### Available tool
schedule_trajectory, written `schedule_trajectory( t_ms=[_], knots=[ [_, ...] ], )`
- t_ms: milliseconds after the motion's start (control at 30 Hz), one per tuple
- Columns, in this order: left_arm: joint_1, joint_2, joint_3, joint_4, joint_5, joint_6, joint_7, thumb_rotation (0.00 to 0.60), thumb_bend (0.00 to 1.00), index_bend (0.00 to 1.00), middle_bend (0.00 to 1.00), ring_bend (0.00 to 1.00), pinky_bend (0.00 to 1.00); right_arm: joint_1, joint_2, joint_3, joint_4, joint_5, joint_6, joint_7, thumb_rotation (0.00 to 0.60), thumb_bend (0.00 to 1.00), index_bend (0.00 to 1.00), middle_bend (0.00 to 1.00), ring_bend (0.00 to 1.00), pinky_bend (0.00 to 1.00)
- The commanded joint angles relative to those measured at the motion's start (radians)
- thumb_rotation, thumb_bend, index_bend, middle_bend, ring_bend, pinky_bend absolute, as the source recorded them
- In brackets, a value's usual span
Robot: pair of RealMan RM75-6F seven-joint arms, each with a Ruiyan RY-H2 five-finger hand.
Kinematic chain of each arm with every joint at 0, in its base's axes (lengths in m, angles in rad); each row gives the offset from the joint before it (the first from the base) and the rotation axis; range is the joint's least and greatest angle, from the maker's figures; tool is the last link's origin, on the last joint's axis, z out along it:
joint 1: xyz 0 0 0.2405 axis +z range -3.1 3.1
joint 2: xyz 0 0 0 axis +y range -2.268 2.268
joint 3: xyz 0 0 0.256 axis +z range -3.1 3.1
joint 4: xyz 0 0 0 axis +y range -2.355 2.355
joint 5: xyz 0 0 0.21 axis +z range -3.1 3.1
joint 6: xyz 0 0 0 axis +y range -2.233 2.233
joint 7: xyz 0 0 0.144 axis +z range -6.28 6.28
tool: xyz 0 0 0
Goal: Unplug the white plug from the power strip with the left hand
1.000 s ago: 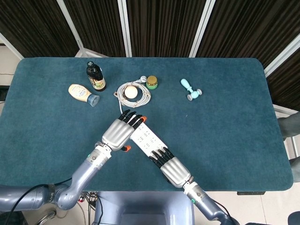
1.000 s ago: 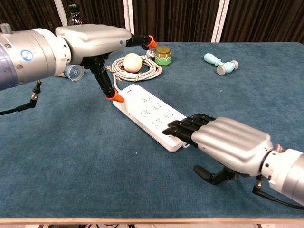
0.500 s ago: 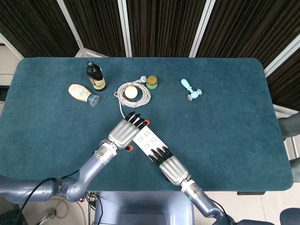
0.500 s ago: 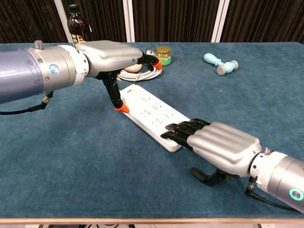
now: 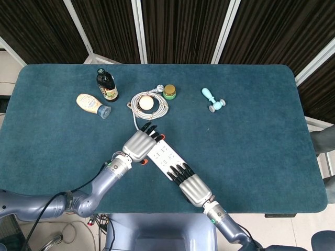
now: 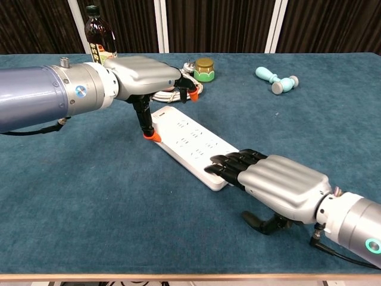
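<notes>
A white power strip [image 5: 165, 155] [image 6: 191, 140] lies slantwise on the blue table. My left hand [image 5: 140, 144] [image 6: 144, 74] arches over its far end, the thumb's orange tip just off the strip's left edge and the fingers curled down on the other side. The white plug is hidden under that hand, so I cannot see whether it is gripped. A white cable [image 5: 136, 121] runs from under the hand to a coil [image 5: 156, 109]. My right hand [image 5: 190, 186] [image 6: 281, 185] rests its flat fingertips on the strip's near end.
A cream ball [image 5: 146, 103] sits in the coil, beside a small jar [image 5: 169, 92] [image 6: 205, 68]. A dark bottle [image 5: 107, 85] [image 6: 97, 33] and a lying squeeze bottle [image 5: 92, 104] are at the far left. A teal toy [image 5: 212, 99] [image 6: 275, 80] lies at the far right.
My left hand has sunk toward the strip's far end and its fingers have curled down from stretched out. The right hand has stayed on the near end.
</notes>
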Motion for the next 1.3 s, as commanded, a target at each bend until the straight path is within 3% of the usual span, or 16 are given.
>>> schedule_trajectory(
  t_ms=[33,467,1300],
  knots=[
    [-0.007,-0.001,0.017,0.037,0.019,-0.017,-0.025,0.600,0.07,0.22,0.26,0.06,0.02,0.001,0.000,-0.004,0.000,0.005,0.005,0.002,0.600,0.59,0.00,0.00,0.00,0.00],
    [-0.019,-0.044,0.048,0.154,0.097,-0.057,-0.122,0.600,0.08,0.27,0.30,0.07,0.03,0.006,-0.001,-0.021,0.008,0.021,0.027,0.001,0.600,0.60,0.00,0.00,0.00,0.00],
    [-0.004,-0.078,0.067,0.230,0.144,-0.045,-0.188,0.600,0.14,0.36,0.38,0.10,0.05,0.014,-0.009,-0.035,0.021,0.039,0.045,0.002,0.600,0.60,0.00,0.00,0.00,0.00]
  ],
)
